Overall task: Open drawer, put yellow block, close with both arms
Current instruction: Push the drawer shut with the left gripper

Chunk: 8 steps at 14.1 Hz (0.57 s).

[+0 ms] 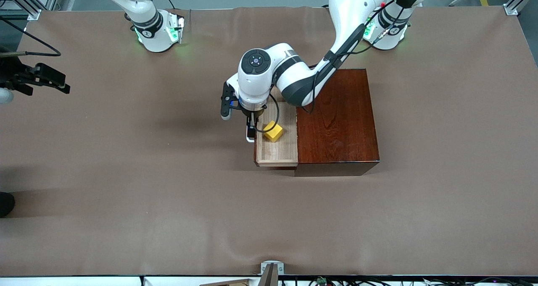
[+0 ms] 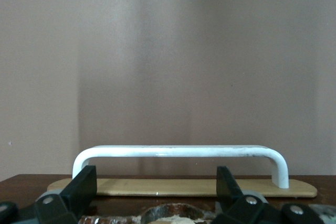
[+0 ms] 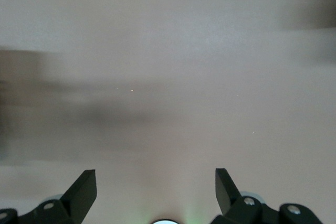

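The drawer (image 1: 277,151) stands pulled out of the dark reddish-brown box (image 1: 338,118) toward the right arm's end of the table. The yellow block (image 1: 272,131) lies inside the drawer. My left gripper (image 1: 251,131) hangs just in front of the drawer, right over its white handle (image 1: 250,140). In the left wrist view the gripper (image 2: 156,182) is open and empty, and the handle (image 2: 178,151) runs just past its fingertips (image 2: 84,184), untouched. My right gripper (image 1: 63,83) waits at the right arm's end of the table, open and empty over bare table (image 3: 156,179).
The brown table cover (image 1: 168,193) is bare around the box. The left arm's forearm (image 1: 302,82) lies across the box's top and the part of the drawer farther from the front camera. The arms' bases (image 1: 157,32) stand at the edge farthest from the front camera.
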Each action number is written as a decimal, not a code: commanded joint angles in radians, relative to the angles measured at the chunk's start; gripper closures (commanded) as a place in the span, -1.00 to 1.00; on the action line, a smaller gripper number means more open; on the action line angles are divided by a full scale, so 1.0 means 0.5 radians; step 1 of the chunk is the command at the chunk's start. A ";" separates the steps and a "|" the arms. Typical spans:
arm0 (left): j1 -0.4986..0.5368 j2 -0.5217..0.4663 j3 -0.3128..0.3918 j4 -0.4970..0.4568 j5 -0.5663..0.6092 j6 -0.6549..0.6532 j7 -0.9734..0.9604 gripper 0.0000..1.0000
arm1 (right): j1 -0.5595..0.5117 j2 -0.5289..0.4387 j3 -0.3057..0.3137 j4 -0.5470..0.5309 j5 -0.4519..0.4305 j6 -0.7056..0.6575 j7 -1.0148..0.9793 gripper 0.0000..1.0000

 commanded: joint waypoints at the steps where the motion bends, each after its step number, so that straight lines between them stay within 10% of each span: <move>1: 0.000 -0.007 0.007 0.033 0.043 -0.176 0.028 -1.00 | -0.012 -0.017 0.011 0.001 -0.025 -0.012 0.018 -1.00; 8: 0.018 -0.068 0.132 0.036 0.062 -0.551 0.028 -1.00 | -0.009 -0.011 0.014 0.005 -0.003 0.006 0.043 -1.00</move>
